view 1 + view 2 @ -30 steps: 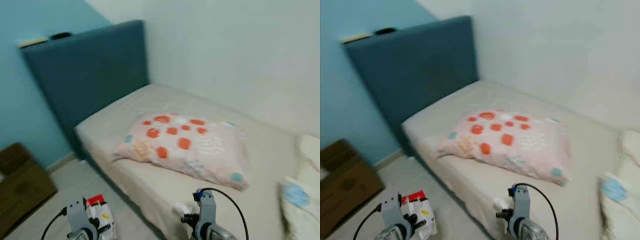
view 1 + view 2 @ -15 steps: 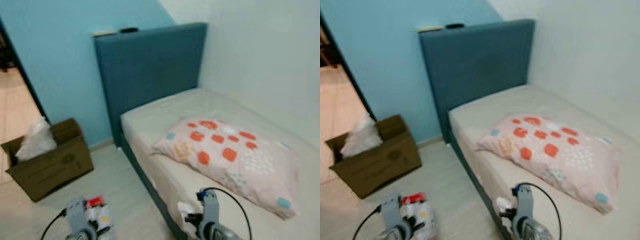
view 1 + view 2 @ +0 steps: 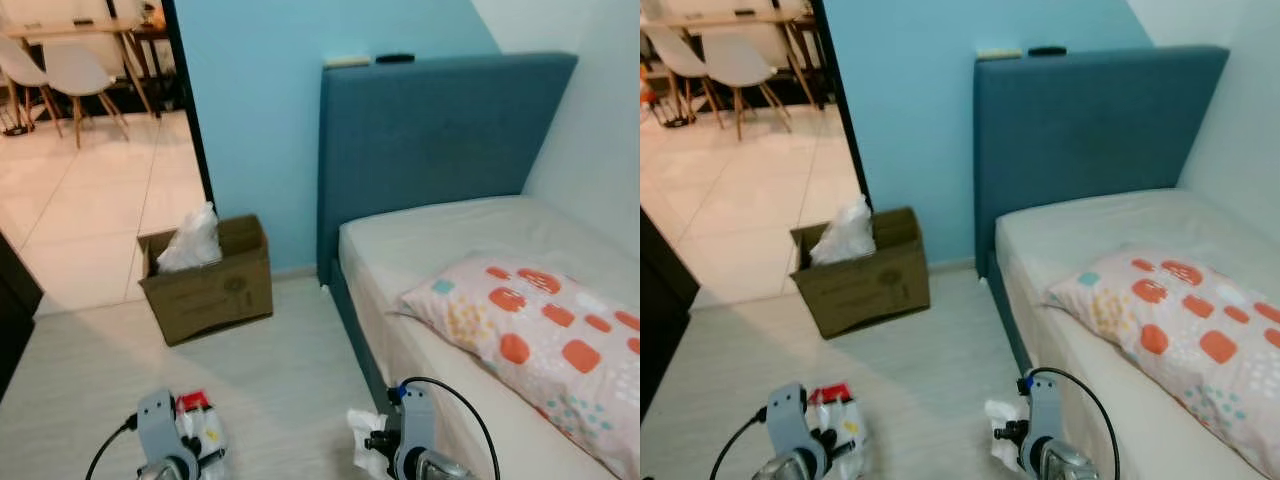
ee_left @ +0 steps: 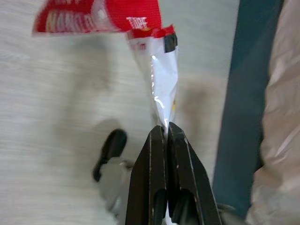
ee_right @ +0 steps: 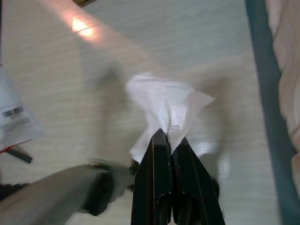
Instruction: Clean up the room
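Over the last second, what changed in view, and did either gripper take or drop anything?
The head camera swung left: the bed and pillow slid to the right of the picture, and the cardboard box and open doorway came into view. The things themselves did not move. Nothing taken or let go: the left gripper stays shut on the red-and-white wrapper, the right gripper on the crumpled white tissue.

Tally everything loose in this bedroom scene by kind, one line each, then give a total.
Red-and-white wrapper, pinched in the left tool: 1
White crumpled tissue, pinched in the right tool: 1
Cardboard box on the floor, with a white bag sticking out: 1
Patterned pillow on the bed: 1
Pale flat object on top of the headboard: 1
Black object on top of the headboard: 1
Total: 6
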### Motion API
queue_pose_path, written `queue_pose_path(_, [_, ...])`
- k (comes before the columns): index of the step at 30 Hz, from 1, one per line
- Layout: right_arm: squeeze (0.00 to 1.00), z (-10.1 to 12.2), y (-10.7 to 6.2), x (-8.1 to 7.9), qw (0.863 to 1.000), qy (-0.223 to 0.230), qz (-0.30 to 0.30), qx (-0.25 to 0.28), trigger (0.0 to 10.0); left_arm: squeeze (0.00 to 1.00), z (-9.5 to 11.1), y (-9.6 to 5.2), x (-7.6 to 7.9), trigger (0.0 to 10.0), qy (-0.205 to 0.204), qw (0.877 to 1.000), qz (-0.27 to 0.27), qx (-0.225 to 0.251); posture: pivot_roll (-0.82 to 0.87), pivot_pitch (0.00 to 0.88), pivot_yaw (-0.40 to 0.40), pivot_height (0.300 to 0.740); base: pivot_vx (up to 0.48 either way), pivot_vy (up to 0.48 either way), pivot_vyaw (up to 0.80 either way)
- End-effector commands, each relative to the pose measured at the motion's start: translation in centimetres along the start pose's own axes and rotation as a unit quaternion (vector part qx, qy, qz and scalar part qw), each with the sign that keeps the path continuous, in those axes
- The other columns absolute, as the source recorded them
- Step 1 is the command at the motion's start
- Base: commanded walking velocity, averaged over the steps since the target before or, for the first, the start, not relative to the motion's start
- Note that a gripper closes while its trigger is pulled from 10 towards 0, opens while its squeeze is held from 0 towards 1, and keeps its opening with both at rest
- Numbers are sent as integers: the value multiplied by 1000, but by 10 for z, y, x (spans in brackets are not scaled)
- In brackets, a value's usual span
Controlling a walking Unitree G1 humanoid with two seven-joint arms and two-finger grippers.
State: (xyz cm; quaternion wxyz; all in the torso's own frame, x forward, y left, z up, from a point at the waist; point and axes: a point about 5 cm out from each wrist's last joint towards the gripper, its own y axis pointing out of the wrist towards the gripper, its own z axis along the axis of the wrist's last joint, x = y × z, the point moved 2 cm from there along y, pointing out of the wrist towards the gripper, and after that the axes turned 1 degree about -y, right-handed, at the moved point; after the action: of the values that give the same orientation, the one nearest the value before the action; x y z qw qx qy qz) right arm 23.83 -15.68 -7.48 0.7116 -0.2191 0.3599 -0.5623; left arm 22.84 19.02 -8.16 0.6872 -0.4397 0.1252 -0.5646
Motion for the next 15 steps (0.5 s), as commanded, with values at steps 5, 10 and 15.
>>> queue_pose_path(5, [0, 1, 2, -5, 1000, 2, 7, 4, 10000, 0, 8, 1, 1, 10000, 2, 1000, -6, 12, 64, 0, -29, 740, 0, 0, 768])
queue_pose_path(10, [0, 1, 2, -6, 1000, -4, 8, 1, 10000, 0, 17, 2, 8, 10000, -7, 999, -24, 31, 68, 0, -33, 740, 226, 0, 154])
queue_pose_path(15, [0, 1, 2, -8, 1000, -4, 12, 5, 10000, 0, 21, 3, 13, 10000, -2, 999, -33, 38, 67, 0, -27, 740, 399, 0, 0])
